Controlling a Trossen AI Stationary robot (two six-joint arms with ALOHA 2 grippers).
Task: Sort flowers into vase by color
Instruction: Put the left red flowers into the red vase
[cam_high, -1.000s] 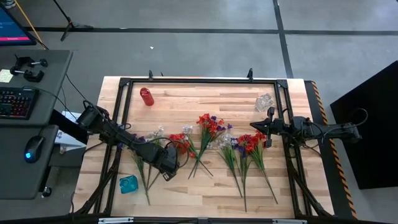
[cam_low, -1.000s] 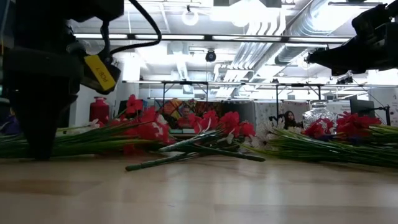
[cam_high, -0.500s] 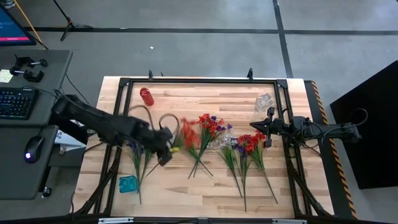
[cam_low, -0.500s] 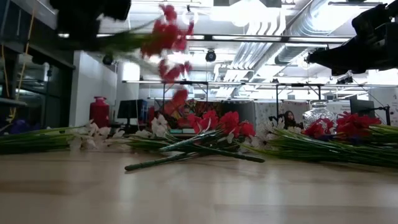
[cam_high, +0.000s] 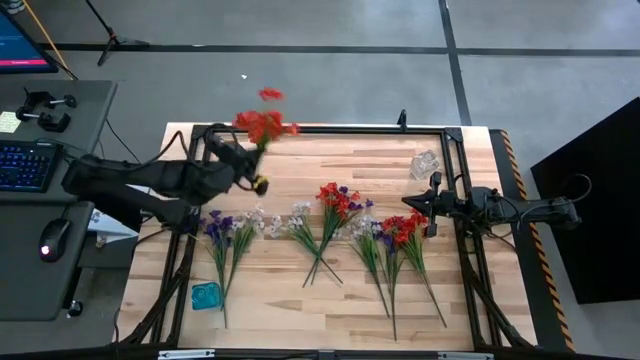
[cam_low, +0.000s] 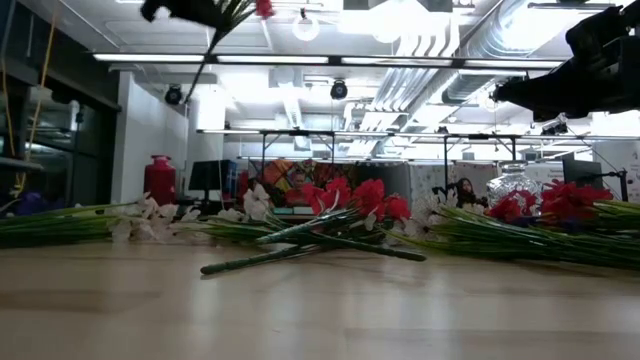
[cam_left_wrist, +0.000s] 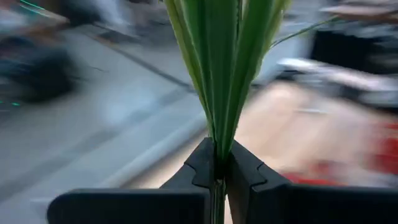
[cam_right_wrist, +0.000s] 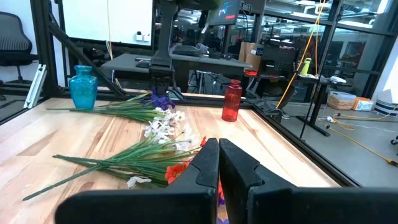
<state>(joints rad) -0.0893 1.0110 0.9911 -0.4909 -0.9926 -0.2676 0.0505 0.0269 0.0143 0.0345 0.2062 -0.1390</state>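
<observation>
My left gripper (cam_high: 246, 166) is raised over the table's far left part, shut on a red flower sprig (cam_high: 262, 123). The sprig's blossoms reach past the table's far edge. The low view catches the gripper (cam_low: 195, 10) at the top of the picture. More flowers lie flat on the wood: purple and white ones (cam_high: 225, 235), red and purple ones (cam_high: 335, 205), and red ones (cam_high: 400, 232). A red vase (cam_high: 235, 155), a blue vase (cam_high: 206, 296) and a clear vase (cam_high: 425, 163) stand on the table. My right gripper (cam_high: 428, 208) waits shut at the right. My left gripper pinches the sprig's green stem (cam_left_wrist: 217, 149) between its two fingers, just where the long leaves start. The leaves (cam_left_wrist: 221, 62) fan out beyond the fingertips. The sprig is lifted clear of the table, and its thin lower stem (cam_low: 203, 62) hangs down behind the gripper.
A black frame (cam_high: 320, 130) borders the work area. A desk with a keyboard (cam_high: 25, 165) and mouse stands left of the table. Bare wood lies along the near edge and between the red vase and the clear vase.
My left gripper has shut on the red sprig's stem, risen, and swung toward the table's far edge. It has tipped from pointing down to nearly level. The sprig has come off the table and now stands clear above it, blossoms leading.
</observation>
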